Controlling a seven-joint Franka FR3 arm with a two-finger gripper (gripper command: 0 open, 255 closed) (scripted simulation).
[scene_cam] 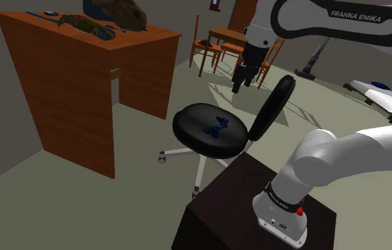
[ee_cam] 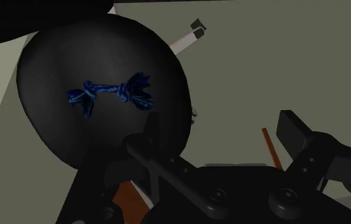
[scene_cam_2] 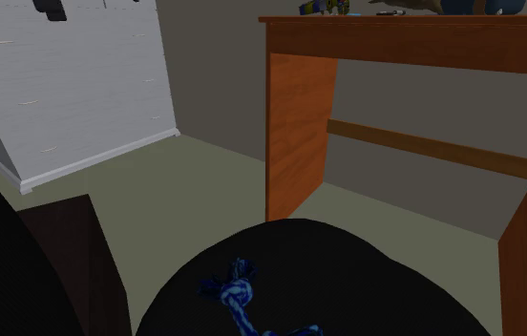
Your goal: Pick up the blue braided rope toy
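Gripper [scene_cam: 245,79] hangs open, well clear of the blue rope toy [ee_cam: 109,94] on the black office-chair seat [scene_cam: 187,119]. The toy looks soft, light, floppy; I'd pinch the braid between its 2 knots.

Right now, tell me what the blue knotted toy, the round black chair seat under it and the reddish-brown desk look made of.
Blue knotted toy: twisted cord, likely fibre rope; braided strands and frayed ends show.
Round black chair seat: matte, smooth, faintly domed; perhaps padded vinyl or fabric, the look leaves it open.
Reddish-brown desk: wood look, with streaky grain on flat boards.
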